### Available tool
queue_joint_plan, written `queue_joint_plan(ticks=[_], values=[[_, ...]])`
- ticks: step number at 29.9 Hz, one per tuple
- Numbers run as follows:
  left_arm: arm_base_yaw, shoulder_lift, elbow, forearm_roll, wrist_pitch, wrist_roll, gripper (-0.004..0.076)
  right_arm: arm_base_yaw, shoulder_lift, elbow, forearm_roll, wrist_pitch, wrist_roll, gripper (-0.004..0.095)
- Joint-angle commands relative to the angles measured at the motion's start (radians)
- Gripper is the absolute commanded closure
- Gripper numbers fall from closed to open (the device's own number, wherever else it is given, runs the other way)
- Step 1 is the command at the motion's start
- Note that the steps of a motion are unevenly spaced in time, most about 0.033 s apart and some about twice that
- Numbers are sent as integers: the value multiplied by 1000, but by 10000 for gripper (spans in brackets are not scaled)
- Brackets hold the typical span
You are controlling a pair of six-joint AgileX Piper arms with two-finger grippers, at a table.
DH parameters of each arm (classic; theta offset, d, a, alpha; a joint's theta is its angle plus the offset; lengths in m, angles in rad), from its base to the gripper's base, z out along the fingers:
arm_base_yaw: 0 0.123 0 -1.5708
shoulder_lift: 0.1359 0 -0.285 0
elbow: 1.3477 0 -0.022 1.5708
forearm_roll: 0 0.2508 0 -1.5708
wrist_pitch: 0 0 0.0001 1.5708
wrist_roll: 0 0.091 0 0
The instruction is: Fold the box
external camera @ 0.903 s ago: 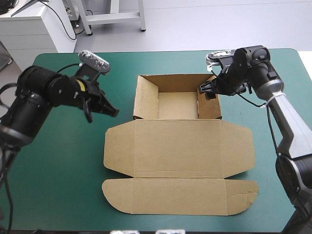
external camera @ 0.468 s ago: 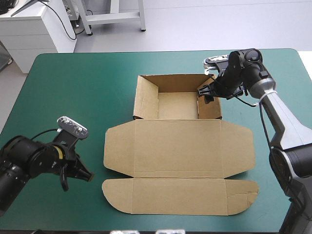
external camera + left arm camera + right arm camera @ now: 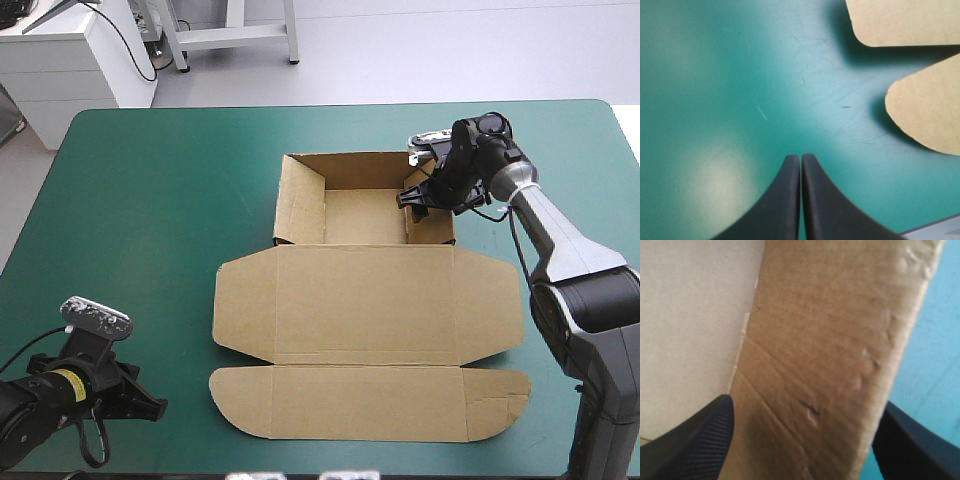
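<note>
My right gripper (image 3: 414, 196), opened wide, straddles the right wall of the box (image 3: 365, 300). My left gripper (image 3: 800, 158), closed, hangs low at the desk's (image 3: 150, 200) near-left corner.

The teal-green table (image 3: 150, 200) carries one thing — the brown box (image 3: 365, 300).

Left arm (image 3: 45, 405) held low and close in, left gripper (image 3: 800, 157) closed to a pointed arch — right arm (image 3: 560, 240) stretched far forward, right gripper (image 3: 412, 197) with fingers well apart.
</note>
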Motion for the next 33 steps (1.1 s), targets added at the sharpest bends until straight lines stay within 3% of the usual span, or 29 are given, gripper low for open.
queue_joint_plan(ticks=[1,4,9,11,16,22,33], values=[[-4,-20,-23,9,-33,-16,731,-4,-53,-30,-2,-18,-3,267],[-4,-20,-23,9,-45,-16,731,-4,-53,-30,-4,-18,-3,436],[-4,-20,-23,9,-61,-16,731,-4,-53,-30,-4,-11,-3,841],[-4,-20,-23,9,-76,-16,731,-4,-53,-30,-11,-11,-4,925],[-4,-20,-23,9,-110,-16,731,-4,-57,-30,-66,-11,-12,929],[-4,-20,-23,9,-165,-4,731,-38,-91,-31,-283,-9,-35,929],[-4,-20,-23,9,-165,4,731,-420,-125,-32,-226,-82,-79,929]])
